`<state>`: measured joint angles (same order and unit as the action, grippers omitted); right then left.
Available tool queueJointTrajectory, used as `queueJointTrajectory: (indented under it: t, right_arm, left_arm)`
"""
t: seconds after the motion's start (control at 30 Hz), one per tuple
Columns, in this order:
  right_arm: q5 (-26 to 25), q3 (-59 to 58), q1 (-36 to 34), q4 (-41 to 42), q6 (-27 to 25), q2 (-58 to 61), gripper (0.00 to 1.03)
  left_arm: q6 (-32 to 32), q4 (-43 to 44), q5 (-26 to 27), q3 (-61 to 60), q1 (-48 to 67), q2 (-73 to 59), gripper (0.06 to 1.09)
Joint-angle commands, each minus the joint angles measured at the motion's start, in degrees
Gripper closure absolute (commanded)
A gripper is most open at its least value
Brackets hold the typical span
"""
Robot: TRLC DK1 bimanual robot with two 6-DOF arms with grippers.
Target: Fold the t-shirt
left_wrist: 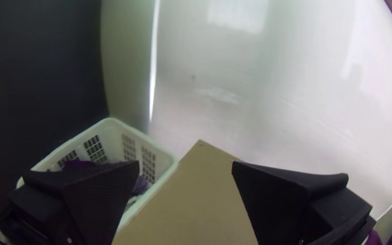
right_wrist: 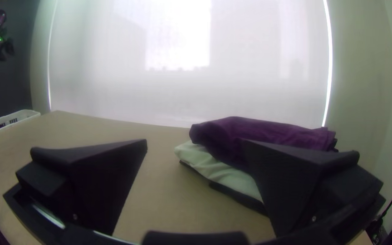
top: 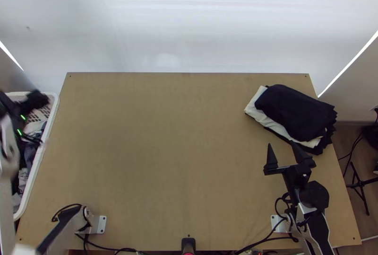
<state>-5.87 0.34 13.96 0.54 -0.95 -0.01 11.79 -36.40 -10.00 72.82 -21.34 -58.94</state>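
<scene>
the left gripper point(left_wrist: 185, 162) and right gripper point(right_wrist: 195, 141) gape wide, and the clothes point(top: 30, 153) in the basket point(top: 53, 118) look soft, limp, probably best pinched by a raised fold.

Tabletop point(top: 165, 136): stack of cloths point(top: 295, 110) on it, towards far right corner, reaching right edge in top view. Basket point(top: 53, 118): just beside left edge; cloths in it point(top: 31, 153). Left pincer point(top: 41, 120): above basket. Right pincer point(top: 281, 144): just before stack, near side. Arm bases point(top: 100, 224): near edge, one left, one right. Screen point(top: 189, 23): behind far edge. Stand point(top: 360, 186): on floor point(top: 347, 144), right of tabletop.
</scene>
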Motion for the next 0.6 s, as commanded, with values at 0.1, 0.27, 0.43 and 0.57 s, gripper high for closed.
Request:
queueJointTrajectory:
  t: [0.1,0.27,0.43,0.57]
  right_arm:
    - [-0.02,0.01,0.02,-0.01,-0.02,0.01,0.05]
    - [-0.02,0.01,0.02,-0.01,-0.02,0.01,0.05]
    - [-0.02,0.01,0.02,-0.01,-0.02,0.01,0.05]
    - [-0.02,0.01,0.11,-0.01,-0.02,0.01,0.05]
  left_arm:
    - [-6.96,-13.17,1.03,13.40,-23.57,-25.79,0.10]
    - [-17.33,-12.82,1.03,7.87,-29.55,-33.52,0.10]
    - [-27.08,-2.62,1.12,-0.66,-33.24,-39.59,0.10]
    - [-33.94,10.12,1.30,-6.28,-33.68,-42.66,0.10]
